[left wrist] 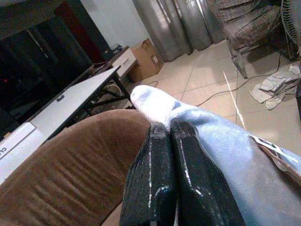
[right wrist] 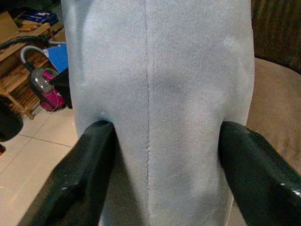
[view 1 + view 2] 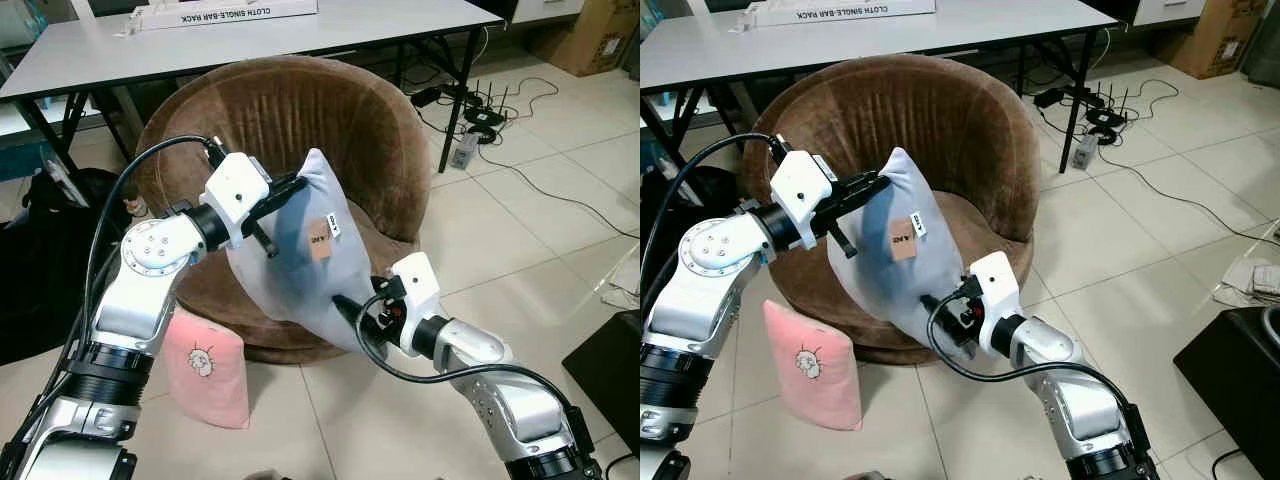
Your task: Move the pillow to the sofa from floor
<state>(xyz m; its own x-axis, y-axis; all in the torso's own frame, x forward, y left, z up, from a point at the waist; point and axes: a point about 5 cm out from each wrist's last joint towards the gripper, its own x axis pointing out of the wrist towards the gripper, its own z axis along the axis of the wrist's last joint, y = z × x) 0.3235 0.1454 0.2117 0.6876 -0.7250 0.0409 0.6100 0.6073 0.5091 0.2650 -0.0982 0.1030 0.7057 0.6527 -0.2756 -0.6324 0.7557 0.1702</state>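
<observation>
- A black bag [image 3: 40, 260] sits on the floor [image 3: 520, 240] at the far left, beside the sofa.
- A pink pillow [image 3: 208, 368] leans against the sofa's base, under the left arm.
- The left gripper [image 3: 285, 192] has its jaws pressed tight on the upper edge of the blue pillow [image 3: 300, 250]; in the left wrist view the two fingers [image 1: 155, 179] meet on the cloth with no gap.
- The blue pillow hangs upright off the floor, in front of the brown sofa [image 3: 290, 120] and over the front of its seat, a tan tag [image 3: 320, 242] on its face.
- The right gripper [image 3: 352, 312] holds the pillow's lower corner; its jaws are spread wide, squeezing the pillow between them.
- Behind the sofa stands a white surface [image 3: 240, 40] carrying a long box [image 3: 225, 14].
- To the right, cables [image 3: 530, 170] trail over the tiled floor, with a cardboard box [image 3: 598, 38] in the far corner.
</observation>
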